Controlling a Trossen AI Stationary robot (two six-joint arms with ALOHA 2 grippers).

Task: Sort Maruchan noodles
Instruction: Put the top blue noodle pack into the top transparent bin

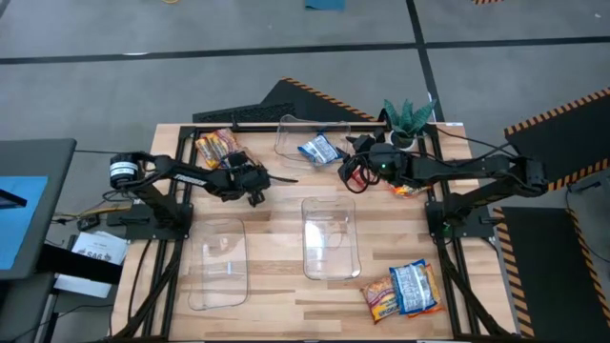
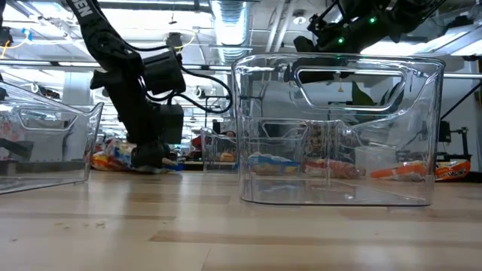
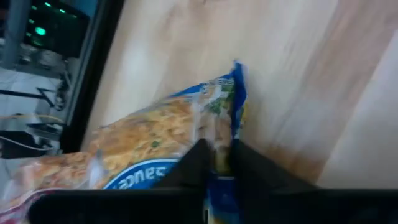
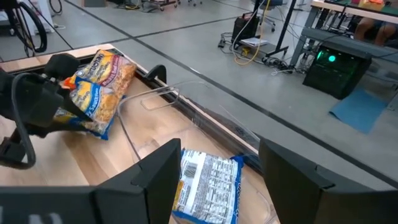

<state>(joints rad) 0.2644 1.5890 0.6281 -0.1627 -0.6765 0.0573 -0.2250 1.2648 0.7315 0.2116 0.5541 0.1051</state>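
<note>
I had the left gripper pinched narrow on a blue noodle packet's edge to lift it. The right gripper hung wide over the far bin, waiting.

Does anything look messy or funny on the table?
A little. The crinkly plastic noodle packets are scattered, not sorted: a pile at the back left, two near the front right edge, one blue packet in the back clear plastic bin. The left gripper pinches a blue-edged packet by its corner.
</note>
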